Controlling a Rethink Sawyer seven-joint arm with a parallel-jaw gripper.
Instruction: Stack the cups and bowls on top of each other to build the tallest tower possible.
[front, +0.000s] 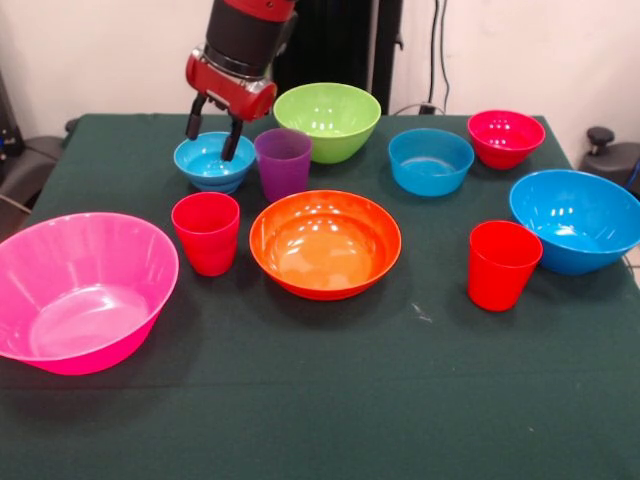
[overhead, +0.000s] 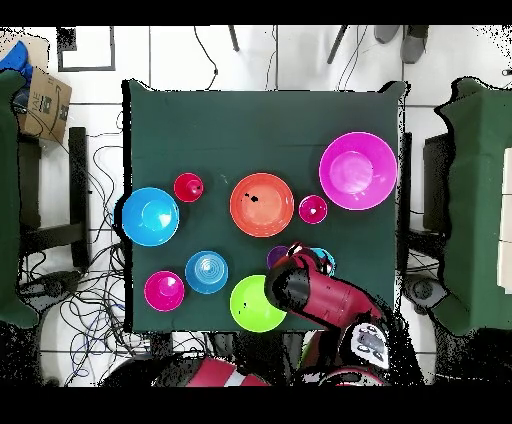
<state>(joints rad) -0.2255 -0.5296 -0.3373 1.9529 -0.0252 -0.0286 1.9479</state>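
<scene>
Nothing is stacked: every cup and bowl stands apart, upright and empty on the dark green cloth of the worktop (front: 330, 400). The jaws (front: 214, 135) hang spread over the far-left small blue bowl (front: 212, 163), one black finger (front: 195, 118) outside its far rim and the other dipping inside it; they pinch nothing.

Just right of that bowl stands the purple cup (front: 283, 163), translucent and taller than wide, close beside the bowl though contact cannot be judged. Behind the cup sits the lime bowl (front: 328, 120), glossy and deep. Further right along the far side are a second small blue bowl (front: 430, 162) and a small red-magenta bowl (front: 505, 138).

In the middle lies the orange bowl (front: 325, 243), wide and shallow, its inside shining. A smooth red cup (front: 206, 232) stands just left of it, and another red cup (front: 503, 264) stands well to its right. The large blue bowl (front: 578, 220) sits at the right edge, near that second red cup. The large pink bowl (front: 82, 292) takes the near left corner, standing flat on the table.

From overhead, the red arm (overhead: 320, 290) covers most of the purple cup and the blue bowl beneath the jaws.
</scene>
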